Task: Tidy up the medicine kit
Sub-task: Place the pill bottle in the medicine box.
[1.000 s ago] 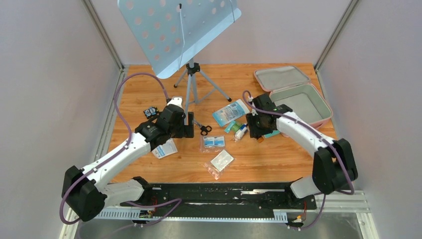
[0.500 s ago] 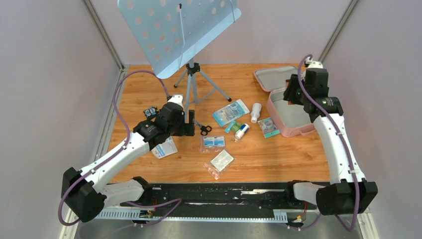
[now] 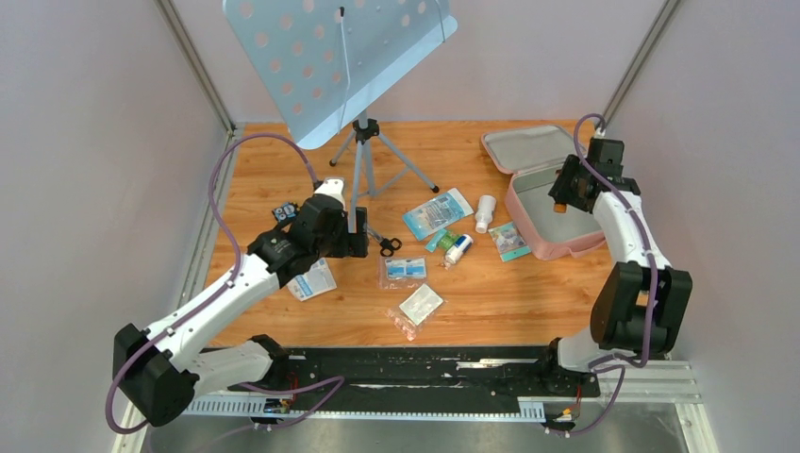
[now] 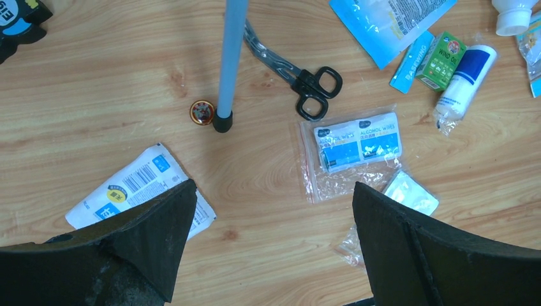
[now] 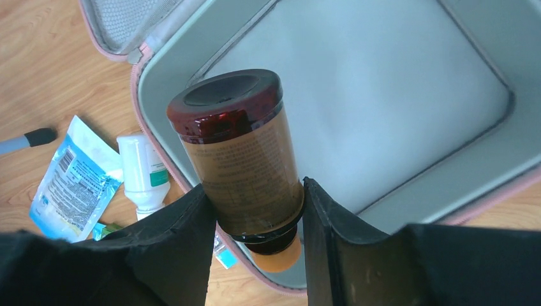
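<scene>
Amber bottle (image 5: pixel 239 166) over kit (image 5: pixel 395 83) — overhead, seemingly orange

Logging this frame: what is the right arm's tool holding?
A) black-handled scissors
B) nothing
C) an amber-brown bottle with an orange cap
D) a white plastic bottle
C: in the right wrist view the right tool is clamped on the amber-brown bottle with an orange cap, above the grey lining of the open pink soft zip case.
</scene>
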Robot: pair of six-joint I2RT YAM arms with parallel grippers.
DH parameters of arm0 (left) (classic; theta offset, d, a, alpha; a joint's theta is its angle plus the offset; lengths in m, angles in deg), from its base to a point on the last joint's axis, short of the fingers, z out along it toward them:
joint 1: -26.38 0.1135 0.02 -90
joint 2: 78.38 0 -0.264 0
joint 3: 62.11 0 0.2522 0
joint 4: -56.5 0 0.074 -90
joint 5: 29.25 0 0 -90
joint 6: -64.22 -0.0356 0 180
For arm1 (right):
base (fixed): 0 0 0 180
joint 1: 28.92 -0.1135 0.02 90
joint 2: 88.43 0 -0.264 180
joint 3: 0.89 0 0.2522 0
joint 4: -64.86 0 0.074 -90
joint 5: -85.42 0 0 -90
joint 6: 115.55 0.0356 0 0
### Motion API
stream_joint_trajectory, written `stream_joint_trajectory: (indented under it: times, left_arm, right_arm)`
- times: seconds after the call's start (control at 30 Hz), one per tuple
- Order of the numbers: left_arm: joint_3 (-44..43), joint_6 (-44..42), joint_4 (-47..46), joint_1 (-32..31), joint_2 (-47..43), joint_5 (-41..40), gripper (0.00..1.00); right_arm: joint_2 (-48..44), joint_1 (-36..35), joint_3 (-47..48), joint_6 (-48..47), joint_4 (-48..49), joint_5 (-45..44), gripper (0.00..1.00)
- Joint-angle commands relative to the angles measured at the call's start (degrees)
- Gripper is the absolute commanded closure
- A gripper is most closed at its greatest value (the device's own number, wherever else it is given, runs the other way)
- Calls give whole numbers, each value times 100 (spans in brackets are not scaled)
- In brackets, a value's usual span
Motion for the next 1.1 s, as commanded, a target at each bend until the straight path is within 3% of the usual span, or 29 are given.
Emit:
stream_joint_trajectory:
  times: [0.0, 0.17, 0.27, 0.43, 0.67, 0.83, 1.07]
  left_arm:
    - [-73, 32, -70, -25, -154, -37, 0]
    - [-56, 101, -23, -26, -250, -74, 0]
    - [-44, 125, 35, -25, -321, -91, 0]
    - [45, 168, 24, -26, -378, -114, 0]
    - [41, 187, -26, -26, -297, -91, 0]
    - [50, 222, -43, -25, -307, -92, 0]
    - [139, 280, -17, -30, -475, -154, 0]
  right_arm:
    - [276, -1, 23, 196, 678, 176, 56]
    - [445, -1, -82, 204, 726, 75, 23]
    - [303, -9, -129, 215, 719, 17, 13]
    - [-113, -117, -89, 282, 647, 106, 14]
    - [-563, -1535, -96, 460, 591, -133, 23]
    - [-193, -2339, -121, 798, 583, -823, 35]
    - [875, -2384, 86, 1187, 627, -511, 35]
